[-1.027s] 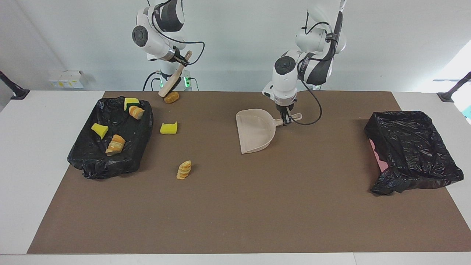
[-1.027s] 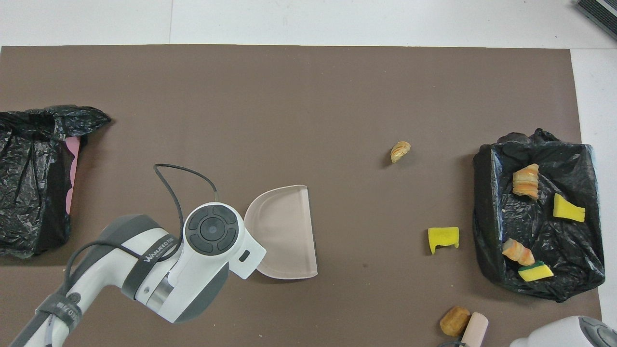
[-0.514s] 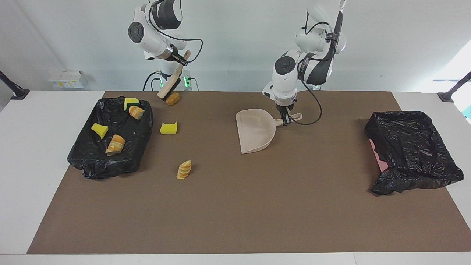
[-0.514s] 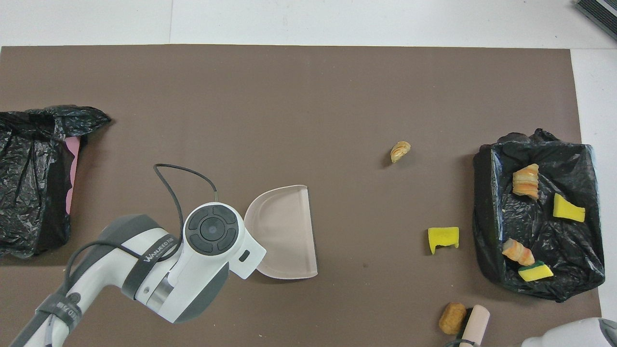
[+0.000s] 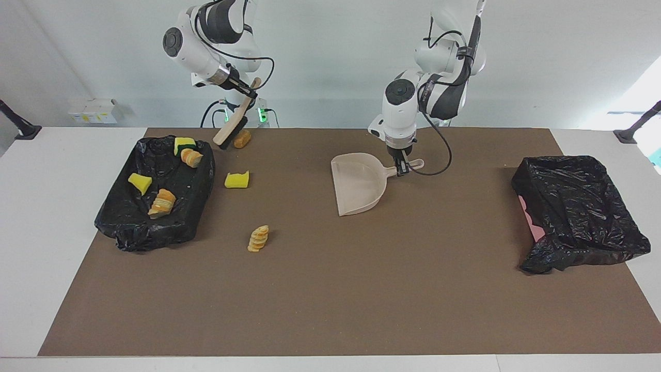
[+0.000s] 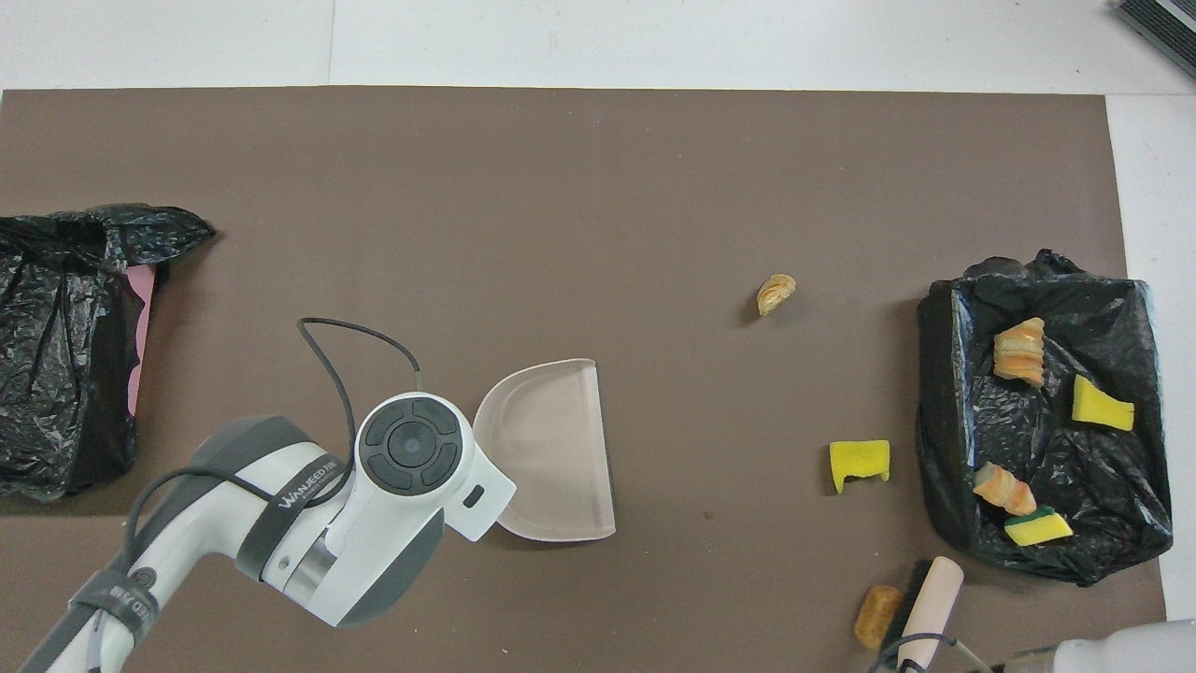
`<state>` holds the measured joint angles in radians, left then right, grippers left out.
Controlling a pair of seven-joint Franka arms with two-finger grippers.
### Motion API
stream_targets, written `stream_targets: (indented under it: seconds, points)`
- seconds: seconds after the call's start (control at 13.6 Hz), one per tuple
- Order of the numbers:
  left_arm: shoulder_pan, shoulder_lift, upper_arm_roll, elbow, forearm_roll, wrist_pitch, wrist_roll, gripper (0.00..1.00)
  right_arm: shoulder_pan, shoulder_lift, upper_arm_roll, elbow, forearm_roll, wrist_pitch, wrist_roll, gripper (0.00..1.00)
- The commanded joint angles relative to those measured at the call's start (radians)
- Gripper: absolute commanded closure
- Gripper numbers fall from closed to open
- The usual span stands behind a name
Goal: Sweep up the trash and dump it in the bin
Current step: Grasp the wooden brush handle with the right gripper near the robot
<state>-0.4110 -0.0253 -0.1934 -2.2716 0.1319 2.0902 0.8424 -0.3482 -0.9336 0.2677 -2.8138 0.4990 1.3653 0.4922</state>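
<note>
My right gripper (image 5: 245,94) is shut on the wooden handle of a brush (image 5: 227,135). The brush head is low beside a brown roll (image 5: 241,138) at the mat's edge nearest the robots; the brush (image 6: 927,600) and roll (image 6: 878,617) also show in the overhead view. A yellow sponge wedge (image 5: 237,180) and a small croissant-like pastry lie on the mat farther from the robots. My left gripper (image 5: 402,169) is shut on the handle of the beige dustpan (image 5: 358,184), which rests on the mat mid-table. In the overhead view my left wrist hides that gripper.
A black-lined bin (image 5: 124,227) toward the right arm's end holds several sponge and bread pieces. A second black-lined bin (image 5: 578,212) stands toward the left arm's end. A brown mat (image 5: 361,299) covers the table.
My right arm has moved the brush head a little, still beside the roll. The roll has barely shifted. The left arm and dustpan have not moved.
</note>
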Motion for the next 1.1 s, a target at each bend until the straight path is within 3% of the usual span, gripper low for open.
stream_targets:
  seconds: [0.0, 0.07, 0.29, 0.44, 0.81, 1.03]
  points:
    - [-0.006, -0.03, 0.008, -0.04, 0.014, 0.017, -0.011, 1.0, -0.002, -0.019, 0.046, -0.03, 0.059, 0.04, -0.015, 1.0]
    - [-0.006, -0.03, 0.008, -0.04, 0.014, 0.019, -0.011, 1.0, 0.002, -0.019, 0.068, -0.023, 0.064, 0.041, -0.003, 1.0]
    - [-0.006, -0.03, 0.008, -0.04, 0.014, 0.019, -0.011, 1.0, 0.0, -0.021, 0.31, 0.04, 0.076, 0.077, 0.117, 1.0]
    - [-0.006, -0.03, 0.008, -0.04, 0.014, 0.019, -0.011, 1.0, -0.012, -0.021, 0.396, 0.088, 0.075, 0.06, 0.159, 1.0]
    - [-0.008, -0.03, 0.008, -0.04, 0.014, 0.016, -0.014, 1.0, -0.002, -0.033, 0.484, 0.169, -0.008, -0.104, 0.304, 1.0]
    - [-0.008, -0.03, 0.008, -0.04, 0.014, 0.014, -0.014, 1.0, 0.063, -0.039, 0.525, 0.154, -0.003, -0.106, 0.42, 1.0]
